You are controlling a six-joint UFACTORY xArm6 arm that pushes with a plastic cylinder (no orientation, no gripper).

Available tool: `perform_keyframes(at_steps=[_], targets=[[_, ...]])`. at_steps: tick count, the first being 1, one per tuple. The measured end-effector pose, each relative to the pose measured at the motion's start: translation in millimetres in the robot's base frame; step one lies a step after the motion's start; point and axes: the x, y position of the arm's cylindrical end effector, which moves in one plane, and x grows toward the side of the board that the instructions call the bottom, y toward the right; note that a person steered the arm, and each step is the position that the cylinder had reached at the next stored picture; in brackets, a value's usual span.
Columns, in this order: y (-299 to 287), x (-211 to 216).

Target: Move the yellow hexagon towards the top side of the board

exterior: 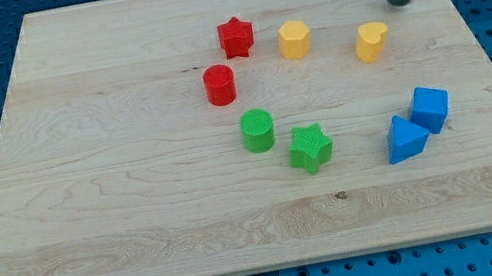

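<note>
So the yellow hexagon [294, 39] lies well to the left of my tip [399, 1] and slightly below it, untouched, probably all of its upward travel left. Between them, 1 yellow heart [371, 41]. My tip touches nothing.

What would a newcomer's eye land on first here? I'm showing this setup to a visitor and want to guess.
Probably my tip, a dark rod coming down at the view's top right, just up and right of the yellow heart. Next, the loose ring of bright blocks on the pale wooden board: the yellow hexagon beside the red star at its top, two blue blocks touching at its right.
</note>
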Motion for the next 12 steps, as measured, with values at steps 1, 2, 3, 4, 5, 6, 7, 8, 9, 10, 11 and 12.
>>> perform_keyframes(at_steps=[1, 2, 3, 4, 5, 6, 7, 8, 9, 10, 11, 12], targets=[[24, 43], [10, 84], [-4, 114], [-6, 119], [-14, 110], [-27, 108], [-34, 112], [-76, 112], [-120, 108], [-151, 79], [-154, 73], [-166, 73]])
